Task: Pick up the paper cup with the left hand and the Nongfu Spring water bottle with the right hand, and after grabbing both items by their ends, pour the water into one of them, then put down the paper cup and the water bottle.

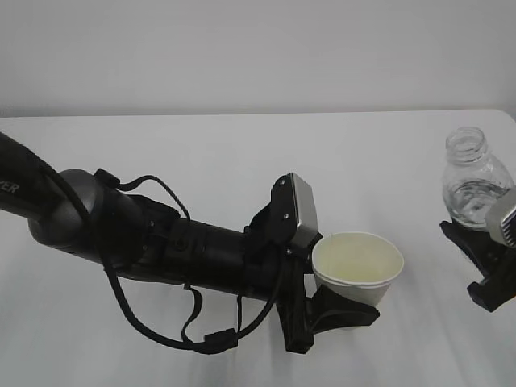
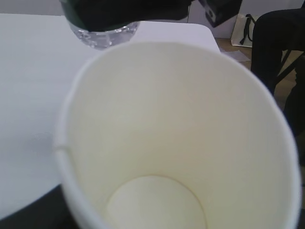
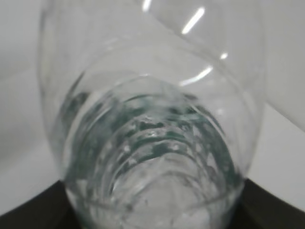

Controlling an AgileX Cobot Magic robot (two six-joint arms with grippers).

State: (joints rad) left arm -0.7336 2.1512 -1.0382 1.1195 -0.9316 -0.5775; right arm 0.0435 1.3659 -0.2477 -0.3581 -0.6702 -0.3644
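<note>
Gripping the paper cup low on its wall, left hand fingers clamp it upright above the white table, inside dry. Right hand pinches the Nongfu Spring water bottle at far right, uncapped, water inside, well apart from cup.

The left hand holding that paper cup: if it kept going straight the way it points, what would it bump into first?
Probably the water bottle held by the right hand; it sits just beyond the paper cup, though depth is unclear.
</note>
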